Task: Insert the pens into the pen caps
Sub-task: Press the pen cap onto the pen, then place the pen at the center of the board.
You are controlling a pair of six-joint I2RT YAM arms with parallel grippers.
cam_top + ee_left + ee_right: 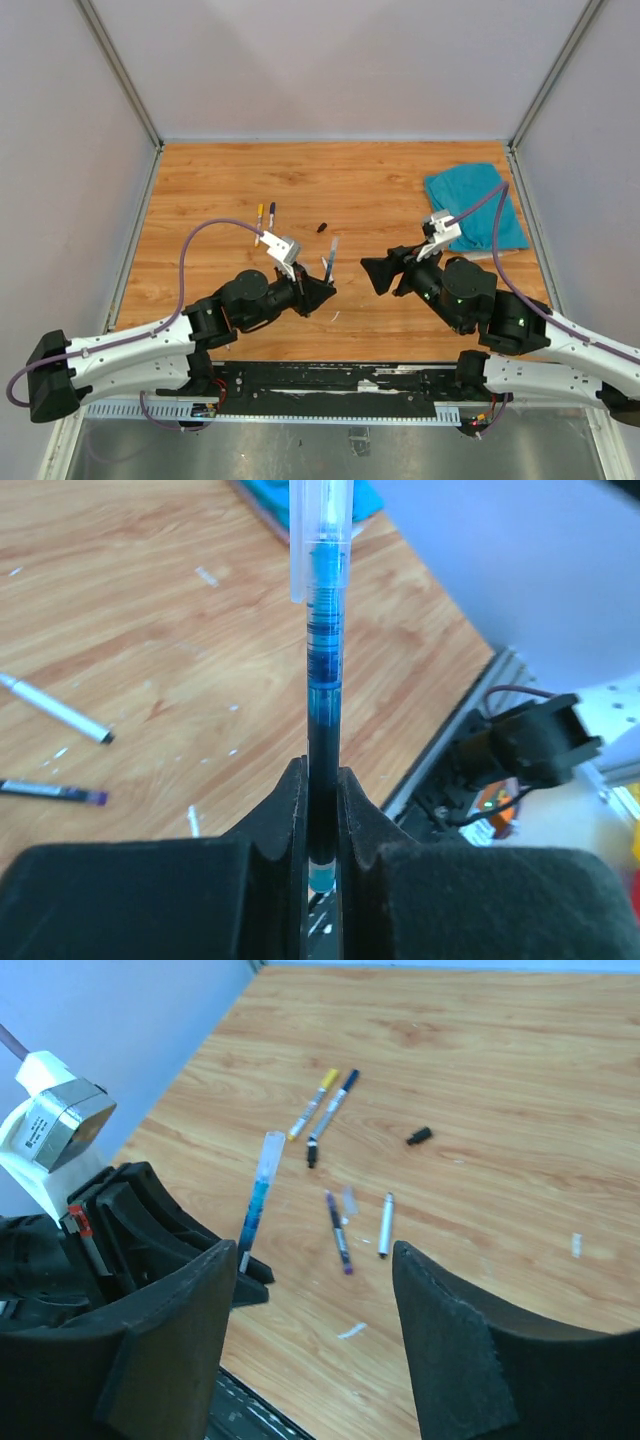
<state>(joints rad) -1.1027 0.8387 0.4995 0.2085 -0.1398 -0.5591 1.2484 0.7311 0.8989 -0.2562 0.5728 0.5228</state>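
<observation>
**Fig.** Left fingers clamp the blue pen near its lower end, keeping it upright with its clear cap exposed for pressing. Right fingers stand wide and empty opposite. Other pens and a black cap lie on the bench.

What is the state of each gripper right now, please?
Left gripper: closed, holding the blue pen by its barrel.
Right gripper: open, holding nothing.
</observation>
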